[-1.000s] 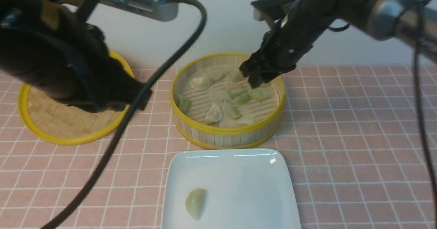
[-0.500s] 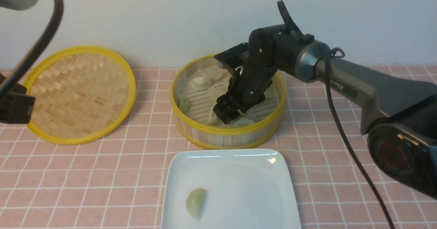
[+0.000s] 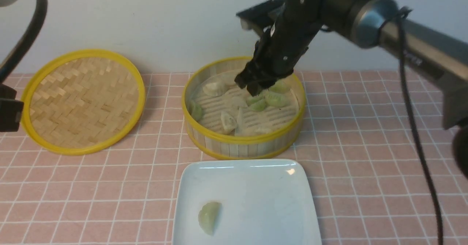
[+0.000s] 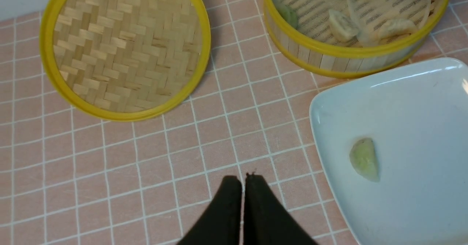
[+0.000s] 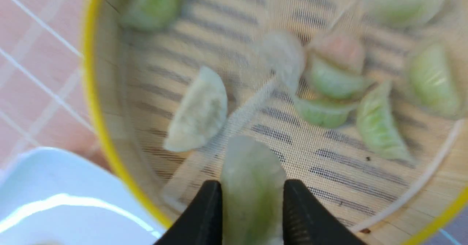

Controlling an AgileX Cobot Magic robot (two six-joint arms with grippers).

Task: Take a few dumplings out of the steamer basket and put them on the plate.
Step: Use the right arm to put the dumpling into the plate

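Observation:
The steamer basket (image 3: 241, 142) stands mid-table with several pale green and whitish dumplings (image 3: 228, 121) on its mesh-lined floor. My right gripper (image 3: 250, 86) hangs just above the basket's middle. In the right wrist view that gripper (image 5: 253, 183) is shut on a pale green dumpling (image 5: 252, 162), lifted off the floor. The white plate (image 3: 263, 190) lies in front of the basket with one green dumpling (image 3: 210, 217) on its left part. My left gripper (image 4: 243, 177) is shut and holds nothing, above the tablecloth left of the plate (image 4: 409, 102).
The flat woven lid (image 3: 82, 100) with a yellow rim lies to the left of the basket. A pink checked cloth covers the table. The left arm's cable (image 3: 34, 22) hangs at the far left, and a pale wall runs close behind the basket.
My right gripper dipped to the basket's front floor, closed on a dumpling and rose with it. The left arm drew back out of the front view's left side.

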